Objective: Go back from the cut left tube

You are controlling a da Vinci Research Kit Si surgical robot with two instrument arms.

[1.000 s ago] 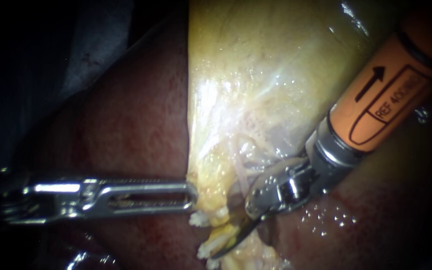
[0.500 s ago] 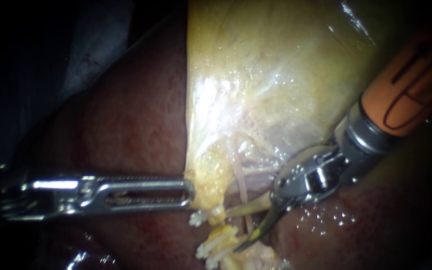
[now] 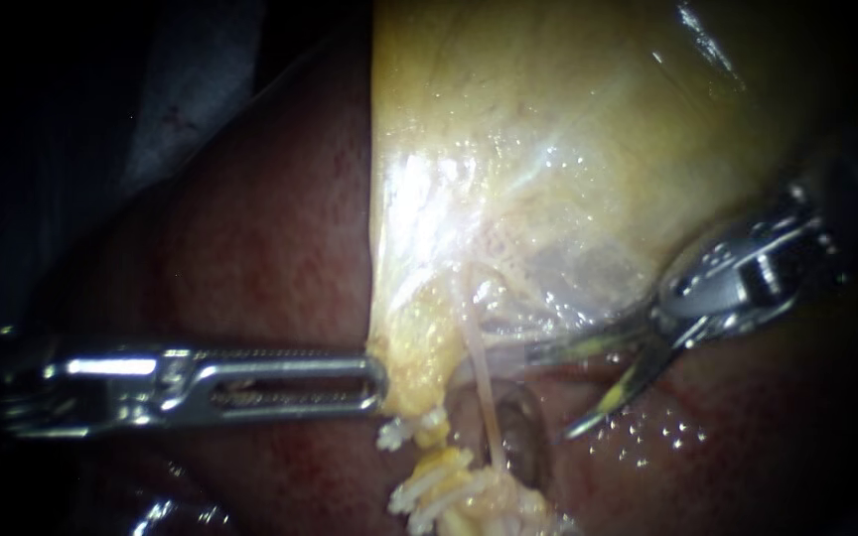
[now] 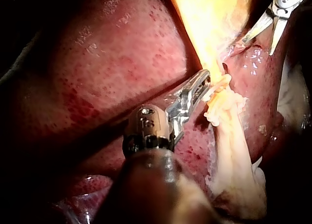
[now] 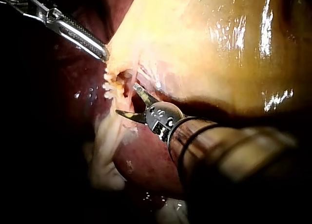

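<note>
The left instrument (image 3: 379, 382) has its long jaws closed tight on the thin end of the yellow gallbladder (image 3: 548, 129). The cut left tube (image 3: 441, 460) sits just under that end, with white clips (image 3: 396, 434) on its stumps. The right instrument (image 3: 554, 394) is by the gallbladder's lower edge, apart from the tube. Its two blades are spread wide and hold nothing. Only the right wrist view shows its brown shaft (image 5: 229, 151).

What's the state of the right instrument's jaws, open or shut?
Open: the right instrument shows a clear gap between its two blades, with nothing gripped; both wrist views agree.
</note>
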